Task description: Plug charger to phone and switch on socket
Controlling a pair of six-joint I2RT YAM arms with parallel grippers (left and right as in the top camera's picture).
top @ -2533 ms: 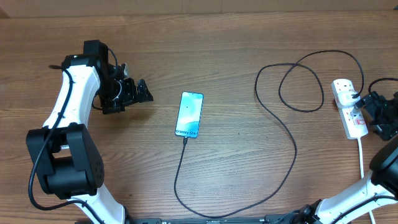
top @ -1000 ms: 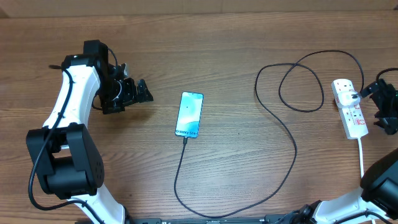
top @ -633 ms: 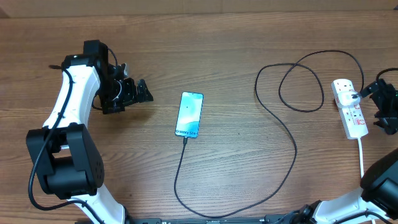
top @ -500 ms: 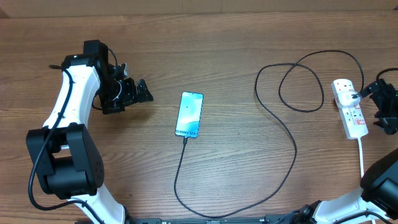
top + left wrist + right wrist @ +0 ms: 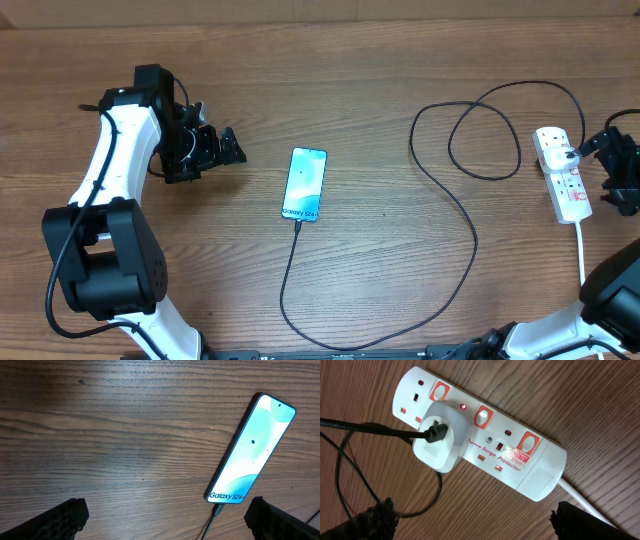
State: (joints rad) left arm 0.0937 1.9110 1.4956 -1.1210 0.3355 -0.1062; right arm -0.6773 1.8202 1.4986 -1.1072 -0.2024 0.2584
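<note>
**Charger at the phone, both grippers spread and empty**

The phone [image 5: 304, 184] lies face up at mid-table, its screen lit. The charger [image 5: 470, 225] loops across the table [image 5: 360, 80] from the socket [image 5: 562, 186] to the phone's bottom edge. In the left wrist view the cable's small plug [image 5: 214, 510] meets that edge, but the frame cuts it off just below, and how deeply it sits cannot be made out.

The right arm is cropped by the overhead view's right edge. Both wrist views show only fingertips in the bottom corners. The left gripper [image 5: 165, 522] is spread wide over bare wood, well to the left of the phone, and holds nothing. The right gripper [image 5: 479, 520] is also spread and hangs above the socket without touching it.

On the socket a white adapter [image 5: 437, 442] carries the black cable, and a small red light [image 5: 463, 407] glows beside it. The rocker beside the adapter is switched on. The white cord [image 5: 580, 497] runs out of frame.

Compared with 2.5 seconds ago, the right gripper sits higher above the table. It has not moved in the last second. The left arm, phone and cable are unchanged.
</note>
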